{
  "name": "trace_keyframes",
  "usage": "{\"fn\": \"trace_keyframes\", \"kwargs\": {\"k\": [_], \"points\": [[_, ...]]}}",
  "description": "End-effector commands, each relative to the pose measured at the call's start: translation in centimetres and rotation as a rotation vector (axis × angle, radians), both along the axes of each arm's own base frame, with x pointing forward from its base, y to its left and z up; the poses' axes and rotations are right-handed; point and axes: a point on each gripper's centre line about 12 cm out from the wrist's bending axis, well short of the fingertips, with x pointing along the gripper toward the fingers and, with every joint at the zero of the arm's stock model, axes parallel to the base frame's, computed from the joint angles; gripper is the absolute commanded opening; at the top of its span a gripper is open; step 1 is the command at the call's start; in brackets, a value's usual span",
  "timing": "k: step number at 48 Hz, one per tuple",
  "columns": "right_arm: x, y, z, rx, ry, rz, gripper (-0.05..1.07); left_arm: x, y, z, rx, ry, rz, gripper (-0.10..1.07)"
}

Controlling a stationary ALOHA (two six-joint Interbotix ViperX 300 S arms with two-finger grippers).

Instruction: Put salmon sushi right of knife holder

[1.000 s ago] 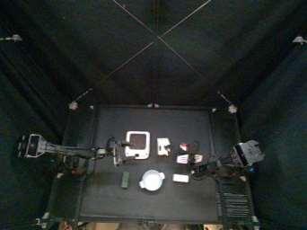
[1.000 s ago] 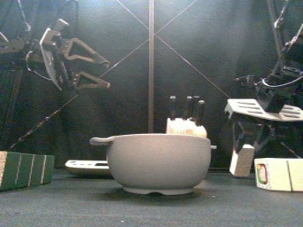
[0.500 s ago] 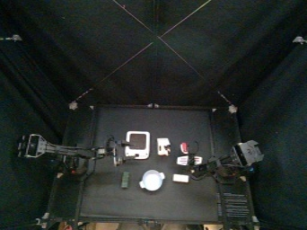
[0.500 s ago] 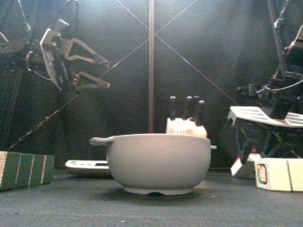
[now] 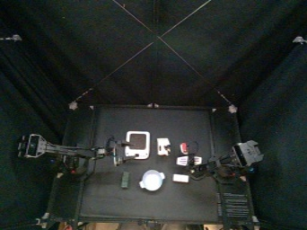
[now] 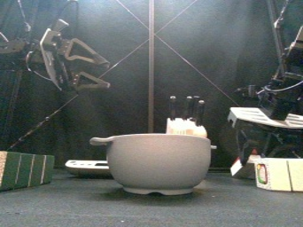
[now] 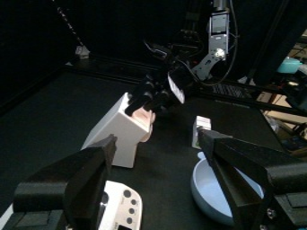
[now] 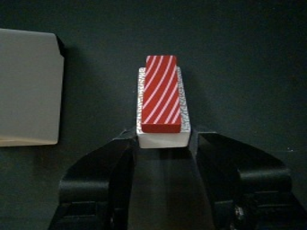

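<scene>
The salmon sushi [image 8: 163, 92], red-orange striped on white rice, is held tilted at the black table. My right gripper [image 8: 166, 144] is closed on the sushi, with one jaw on each side of the sushi's near end. From above, the sushi [image 5: 184, 146] is a small red lump just right of the knife holder [image 5: 163, 144]. The knife holder [image 7: 129, 128] is a white block with black handles, and in the front view the knife holder [image 6: 186, 120] stands behind the bowl. My left gripper [image 7: 159, 153] is open and empty, held high at the left.
A grey round bowl [image 6: 154, 162] stands near the front edge. A pale block [image 8: 27, 85] lies beside the sushi. A white slotted plate sits on my right arm. A white flat device [image 5: 138, 144] sits left of the knife holder. Boxes [image 6: 281, 174] flank the front corners.
My right gripper has widened a little and its arm has sunk slightly in the front view. The sushi has been lowered and turned. The left arm has not moved.
</scene>
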Motion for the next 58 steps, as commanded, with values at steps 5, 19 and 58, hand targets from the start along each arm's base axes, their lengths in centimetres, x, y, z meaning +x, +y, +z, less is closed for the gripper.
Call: {"fn": "trace_keyframes", "kwargs": {"k": [5, 19, 58], "points": [[0.38, 0.01, 0.49, 0.001, -0.022, -0.002, 0.8, 0.22, 0.07, 0.55, 0.004, -0.02, 0.002, 1.04], [0.45, 0.08, 0.43, 0.001, -0.021, -0.001, 0.9, 0.22, 0.07, 0.55, 0.004, -0.02, 0.002, 1.04], [1.09, 0.38, 0.09, 0.039, -0.034, 0.022, 0.98, 0.19, 0.06, 0.5, 0.003, -0.018, 0.002, 1.04]]}}
